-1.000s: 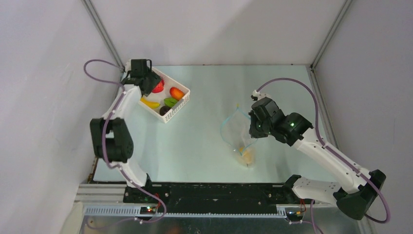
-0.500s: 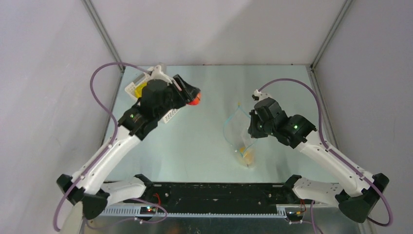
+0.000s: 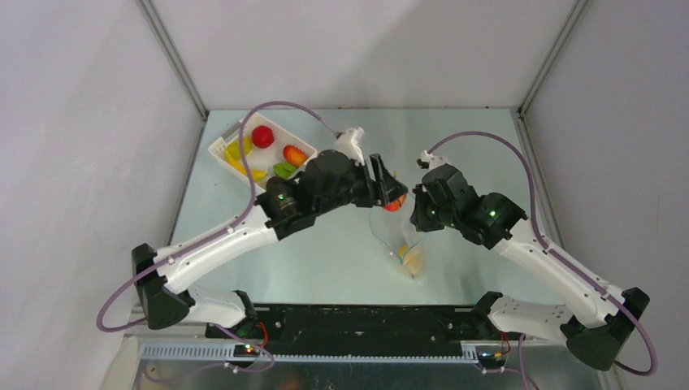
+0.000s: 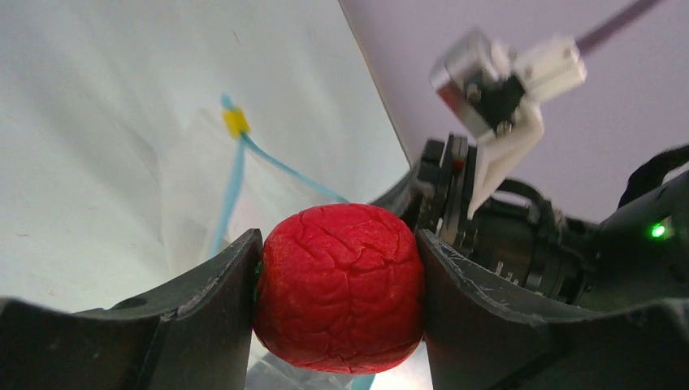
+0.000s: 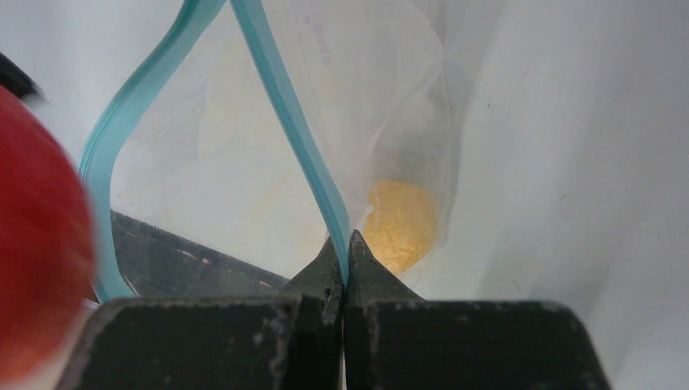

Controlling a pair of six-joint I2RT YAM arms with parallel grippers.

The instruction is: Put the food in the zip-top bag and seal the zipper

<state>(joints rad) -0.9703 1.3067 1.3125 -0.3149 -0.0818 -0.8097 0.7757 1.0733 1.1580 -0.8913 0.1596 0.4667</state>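
Red fruit [image 4: 340, 288] up in the left gripper [image 3: 391, 196], jaws spread about as wide as the fruit and clamped on its two sides, right across the fattest part. That's the sensible hold on something that looks light, hard and glossy, and likely to squirt out if pinched off-centre. It hangs just at the mouth of the bag [image 3: 388, 231], which lies on the table [image 3: 325, 244] mid-right. The bag reads as thin, floppy film that would slump shut on its own, and the zipper [image 5: 284, 106] is its only firm edge. That's where the right gripper [image 5: 341, 252] has it, jaws closed to a sliver on one lip of the blue strip, with the other lip bowed away so the mouth gapes. One yellow piece [image 5: 400, 226] sits at the bag's bottom. More food waits in the basket [image 3: 223, 150] at far left.
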